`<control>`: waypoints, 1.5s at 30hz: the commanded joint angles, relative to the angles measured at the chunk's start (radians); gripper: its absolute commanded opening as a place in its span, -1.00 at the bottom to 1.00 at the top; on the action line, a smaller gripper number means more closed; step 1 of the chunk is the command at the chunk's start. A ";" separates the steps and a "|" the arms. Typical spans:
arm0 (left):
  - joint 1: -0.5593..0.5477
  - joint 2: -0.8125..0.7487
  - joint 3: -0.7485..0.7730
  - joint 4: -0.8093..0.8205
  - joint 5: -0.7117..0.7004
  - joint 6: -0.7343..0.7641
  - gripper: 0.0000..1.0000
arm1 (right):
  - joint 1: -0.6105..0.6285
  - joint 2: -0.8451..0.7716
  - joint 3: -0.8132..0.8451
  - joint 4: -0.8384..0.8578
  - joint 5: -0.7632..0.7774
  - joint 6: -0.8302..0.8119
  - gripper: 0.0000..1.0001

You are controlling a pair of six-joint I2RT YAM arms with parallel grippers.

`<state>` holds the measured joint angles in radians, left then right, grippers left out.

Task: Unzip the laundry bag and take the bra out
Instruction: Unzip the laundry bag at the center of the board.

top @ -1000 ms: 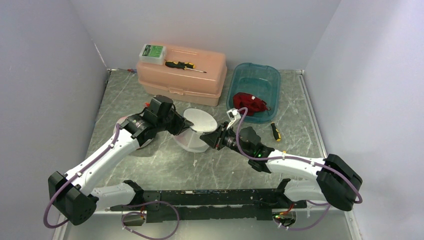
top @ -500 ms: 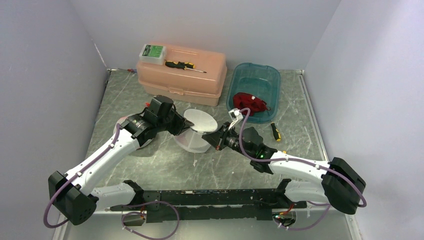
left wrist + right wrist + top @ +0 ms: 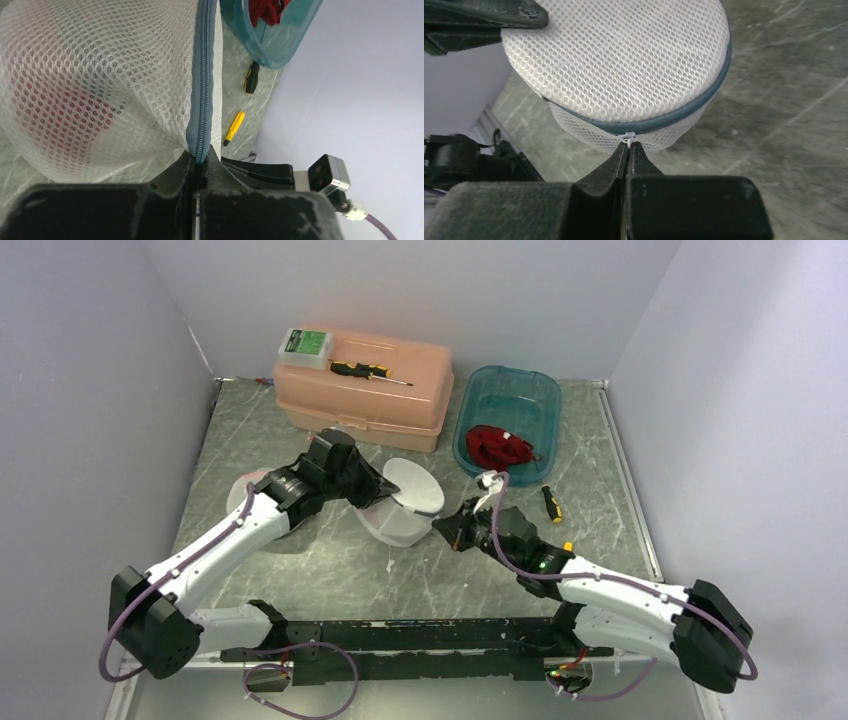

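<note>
The laundry bag (image 3: 407,508) is a round white mesh pouch with a blue-grey zipper (image 3: 202,85) around its rim. It is held tilted above the table between both arms. Red fabric, the bra (image 3: 60,112), shows through the mesh in the left wrist view. My left gripper (image 3: 201,159) is shut on the bag's zipper seam, at the bag's left side (image 3: 376,490). My right gripper (image 3: 628,146) is shut on the small white zipper pull (image 3: 626,136), at the bag's near right side (image 3: 447,531). The zipper looks closed along the stretches I see.
A salmon toolbox (image 3: 365,395) stands at the back, with a green box (image 3: 304,345) and a screwdriver (image 3: 365,370) on top. A teal tub (image 3: 512,390) at the back right holds a red garment (image 3: 500,447). A small screwdriver (image 3: 551,503) and a yellow bit (image 3: 567,547) lie right of the bag.
The right gripper closed on the zipper pull and drew back to the right and nearer. The bag and the left gripper shifted right with it.
</note>
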<state>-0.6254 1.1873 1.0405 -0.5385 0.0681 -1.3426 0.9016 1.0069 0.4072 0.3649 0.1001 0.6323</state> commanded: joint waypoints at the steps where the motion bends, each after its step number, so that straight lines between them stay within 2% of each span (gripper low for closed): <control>1: -0.001 0.056 -0.020 0.211 0.191 0.248 -0.95 | 0.000 -0.124 -0.047 -0.088 0.062 -0.133 -1.00; 7: 0.015 0.108 -0.122 0.491 0.357 0.458 -0.95 | 0.039 -0.243 -0.050 -0.233 0.059 -0.225 -1.00; 13: 0.033 0.255 -0.093 0.582 0.505 0.628 -0.95 | 0.107 -0.225 -0.071 -0.220 0.101 -0.210 -1.00; 16: 0.036 0.305 -0.090 0.613 0.497 0.641 -0.93 | 0.144 -0.183 -0.094 -0.174 0.140 -0.186 -1.00; 17: 0.038 0.317 -0.088 0.612 0.494 0.643 -0.83 | 0.157 -0.168 -0.103 -0.159 0.160 -0.171 -1.00; 18: 0.040 0.325 -0.088 0.608 0.496 0.648 -0.65 | 0.167 -0.155 -0.110 -0.143 0.178 -0.157 -1.00; 20: 0.039 0.318 -0.089 0.571 0.466 0.655 0.13 | 0.183 -0.126 -0.123 -0.105 0.204 -0.128 -1.00; 21: 0.038 0.305 -0.093 0.545 0.434 0.647 0.39 | 0.190 -0.112 -0.126 -0.086 0.216 -0.115 -1.00; 22: 0.037 0.278 -0.107 0.510 0.388 0.632 0.57 | 0.196 -0.099 -0.127 -0.074 0.234 -0.105 -1.00; 24: 0.034 0.194 -0.167 0.491 0.335 0.583 0.82 | 0.200 -0.076 -0.125 -0.050 0.266 -0.092 -1.00; 25: 0.027 0.150 -0.190 0.471 0.308 0.560 0.86 | 0.201 -0.068 -0.124 -0.040 0.272 -0.088 -1.00; 31: -0.061 -0.059 -0.306 0.359 0.130 0.344 0.88 | 0.204 0.022 -0.059 -0.010 0.236 -0.114 -1.00; 36: -0.157 -0.096 -0.323 0.246 0.018 0.216 0.88 | 0.211 0.103 0.011 0.008 0.198 -0.138 -1.00; 40: -0.178 -0.118 -0.377 0.327 0.014 0.152 0.79 | 0.221 0.128 0.045 0.002 0.173 -0.159 -1.00; 45: -0.180 -0.057 -0.377 0.362 0.025 0.107 0.70 | 0.234 0.114 0.050 0.006 0.133 -0.193 -1.00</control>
<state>-0.8005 1.1000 0.6548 -0.2314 0.1188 -1.1656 1.1229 1.1370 0.4213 0.3176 0.2749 0.4839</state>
